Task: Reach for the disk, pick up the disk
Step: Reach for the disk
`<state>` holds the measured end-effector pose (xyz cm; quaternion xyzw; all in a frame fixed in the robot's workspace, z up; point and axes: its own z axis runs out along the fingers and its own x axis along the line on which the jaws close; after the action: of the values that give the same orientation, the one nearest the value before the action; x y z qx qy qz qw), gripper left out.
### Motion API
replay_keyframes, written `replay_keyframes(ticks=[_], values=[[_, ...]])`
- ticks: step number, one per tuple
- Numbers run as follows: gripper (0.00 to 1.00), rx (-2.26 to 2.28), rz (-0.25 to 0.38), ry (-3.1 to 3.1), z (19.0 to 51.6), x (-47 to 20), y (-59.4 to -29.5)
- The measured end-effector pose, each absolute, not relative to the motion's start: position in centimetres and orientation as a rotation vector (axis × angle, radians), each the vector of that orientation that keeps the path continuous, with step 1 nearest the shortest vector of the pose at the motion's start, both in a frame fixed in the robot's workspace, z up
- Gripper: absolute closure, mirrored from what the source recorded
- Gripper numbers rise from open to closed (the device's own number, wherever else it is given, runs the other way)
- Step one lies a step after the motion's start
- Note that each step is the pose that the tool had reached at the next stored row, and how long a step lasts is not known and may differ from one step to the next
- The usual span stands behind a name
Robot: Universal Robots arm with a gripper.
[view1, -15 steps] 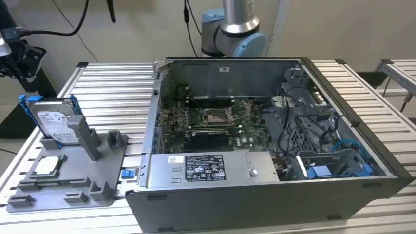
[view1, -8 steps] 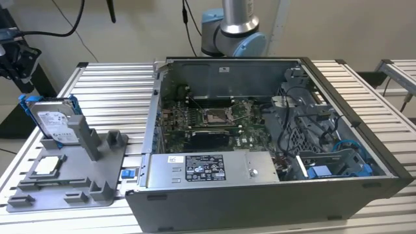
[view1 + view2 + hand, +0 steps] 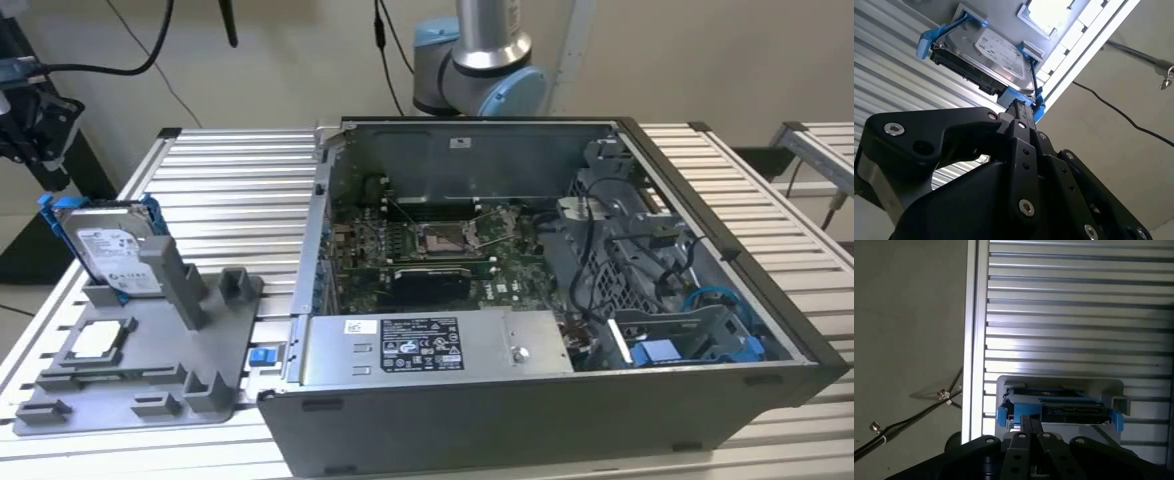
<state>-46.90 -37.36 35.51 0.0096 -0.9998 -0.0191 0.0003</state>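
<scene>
The disk (image 3: 114, 250) is a silver hard drive with a white label in a blue bracket. It stands on edge in a grey holder (image 3: 160, 365) at the exterior view's left. My black gripper (image 3: 54, 175) hangs just above the disk's upper corner, at the exterior view's left. In the second wrist view the fingertips (image 3: 1021, 106) sit close to the blue bracket at the edge of the disk (image 3: 991, 55). The first wrist view shows the two fingers (image 3: 1030, 421) pressed together, with nothing between them, just short of the disk (image 3: 1064, 407).
An open computer case (image 3: 534, 300) with its motherboard exposed takes up the middle of the slatted metal table (image 3: 240, 180). A small square chip (image 3: 96, 342) lies in the grey holder. A cable (image 3: 909, 420) runs past the table edge.
</scene>
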Motion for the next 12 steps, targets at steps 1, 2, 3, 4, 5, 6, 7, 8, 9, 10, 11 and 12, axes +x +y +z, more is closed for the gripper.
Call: replay_keyframes(ticks=[1, 2, 3, 4, 5, 6, 7, 8, 9, 10, 11, 12], values=[[1.0, 0.03, -0.06, -3.14, 35.51, -46.9, -37.37], [1.0, 0.03, -0.06, -3.14, 35.51, -46.9, -37.36], [1.0, 0.03, -0.06, -3.14, 35.51, -46.9, -37.36], [1.0, 0.03, -0.06, -3.14, 35.51, -46.91, -37.37], [1.0, 0.03, -0.06, -3.14, 35.51, -46.91, -37.36], [1.0, 0.031, -0.06, -3.14, 35.51, -46.91, -37.37], [1.0, 0.032, -0.06, -3.14, 35.51, -46.91, -37.36], [1.0, 0.034, -0.06, -3.14, 35.51, -46.91, -37.36], [1.0, 0.039, -0.06, -3.14, 35.51, -46.91, -37.37], [1.0, 0.047, -0.06, -3.14, 35.51, -46.91, -37.37], [1.0, 0.057, -0.06, -3.14, 35.51, -46.92, -37.36], [1.0, 0.071, -0.06, -3.139, 35.51, -46.91, -37.36]])
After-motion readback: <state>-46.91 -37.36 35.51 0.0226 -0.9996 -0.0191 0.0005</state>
